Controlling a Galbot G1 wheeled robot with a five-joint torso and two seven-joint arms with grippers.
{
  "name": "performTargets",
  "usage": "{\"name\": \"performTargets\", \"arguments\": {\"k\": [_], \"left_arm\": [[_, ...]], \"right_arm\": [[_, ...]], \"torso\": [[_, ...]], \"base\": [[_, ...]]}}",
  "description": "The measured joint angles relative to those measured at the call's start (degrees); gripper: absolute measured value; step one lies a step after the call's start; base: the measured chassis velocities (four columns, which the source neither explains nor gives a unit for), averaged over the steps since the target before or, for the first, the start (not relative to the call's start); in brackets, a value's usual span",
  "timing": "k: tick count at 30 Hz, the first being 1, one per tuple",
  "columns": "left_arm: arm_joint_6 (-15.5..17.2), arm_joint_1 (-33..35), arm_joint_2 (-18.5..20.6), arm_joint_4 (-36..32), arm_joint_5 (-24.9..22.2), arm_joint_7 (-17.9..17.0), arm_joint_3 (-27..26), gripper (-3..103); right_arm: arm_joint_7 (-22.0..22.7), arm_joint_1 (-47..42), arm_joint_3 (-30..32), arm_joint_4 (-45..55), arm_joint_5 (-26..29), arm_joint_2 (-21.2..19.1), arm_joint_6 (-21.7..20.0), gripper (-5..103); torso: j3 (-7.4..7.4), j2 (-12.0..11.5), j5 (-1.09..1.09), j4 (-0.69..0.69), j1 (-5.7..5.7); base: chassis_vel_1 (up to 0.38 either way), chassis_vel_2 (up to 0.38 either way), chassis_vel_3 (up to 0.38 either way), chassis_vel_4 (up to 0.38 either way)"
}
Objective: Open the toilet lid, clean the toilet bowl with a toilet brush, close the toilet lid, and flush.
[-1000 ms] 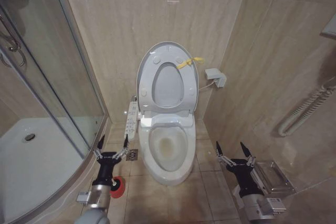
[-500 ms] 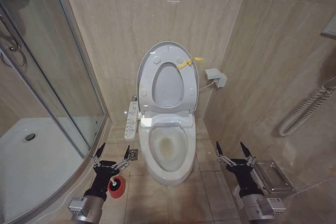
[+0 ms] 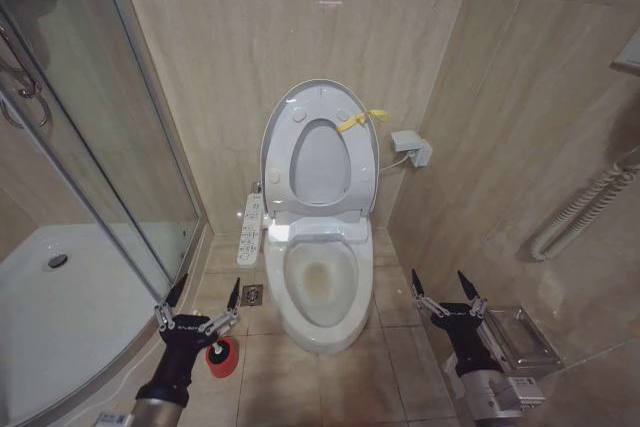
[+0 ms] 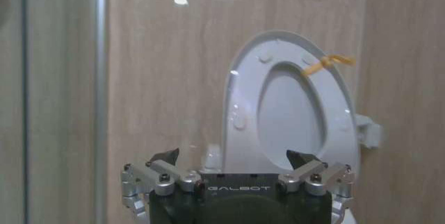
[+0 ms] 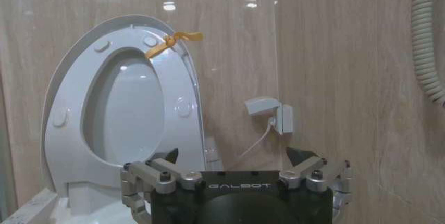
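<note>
I saw the toilet lid (image 3: 318, 97) standing up against the wall, with the seat lifted too. The toilet bowl (image 3: 320, 287) was uncovered, with water at the bottom. My left gripper (image 3: 197, 303) hung low by the shower glass, fingers spread wide and holding nothing. The red cup of the toilet brush (image 3: 221, 357) sat on the floor just beside it. My right gripper (image 3: 444, 288) waited on the other side of the bowl, wide open and empty.

"galbot" on left gripper (image 4: 233, 157), on right gripper (image 5: 233, 157)
</note>
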Motion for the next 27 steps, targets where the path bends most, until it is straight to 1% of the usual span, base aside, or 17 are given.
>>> {"name": "performTargets", "arguments": {"k": [1,3,5,11,14,15,18,27], "left_arm": [[0.0,0.0,0.0,0.0,0.0,0.0,0.0,100],[0.3,0.4,-0.2,0.3,-0.4,1.9,-1.6,100],[1.2,0.9,-0.9,0.1,-0.8,2.7,-2.6,100],[1.2,3.6,-2.9,-1.0,-0.1,4.6,-3.3,100],[0.8,4.4,-5.3,-1.9,0.9,4.5,-2.9,100],[0.8,4.4,-5.3,-1.9,0.9,4.5,-2.9,100],[0.0,5.4,-7.3,-2.5,2.3,3.5,-2.1,100],[-1.0,7.4,-8.2,-3.4,3.4,2.5,-0.5,100]], "right_arm": [[0.0,0.0,0.0,0.0,0.0,0.0,0.0,100],[0.0,0.0,0.0,0.0,0.0,0.0,0.0,100],[0.0,0.0,0.0,0.0,0.0,0.0,0.0,100],[0.0,0.0,0.0,0.0,0.0,0.0,0.0,100],[0.0,0.0,0.0,0.0,0.0,0.0,0.0,100],[0.0,0.0,0.0,0.0,0.0,0.0,0.0,100],[0.0,0.0,0.0,0.0,0.0,0.0,0.0,100],[0.0,0.0,0.0,0.0,0.0,0.0,0.0,100]], "torso": [[0.0,0.0,0.0,0.0,0.0],[0.0,0.0,0.0,-0.01,0.0],[0.0,0.0,-0.01,-0.01,0.0],[0.0,0.0,0.0,0.0,0.0],[0.0,0.0,0.0,-0.01,0.0],[0.0,0.0,0.0,-0.01,0.0],[0.0,0.0,0.0,0.0,0.0],[0.0,0.0,0.0,0.0,0.0]], "base": [[0.0,0.0,0.0,0.0],[0.0,0.0,0.0,0.0],[0.0,0.0,0.0,0.0],[0.0,0.0,0.0,0.0],[0.0,0.0,0.0,0.0],[0.0,0.0,0.0,0.0],[0.0,0.0,0.0,0.0],[0.0,0.0,0.0,0.0]]}}
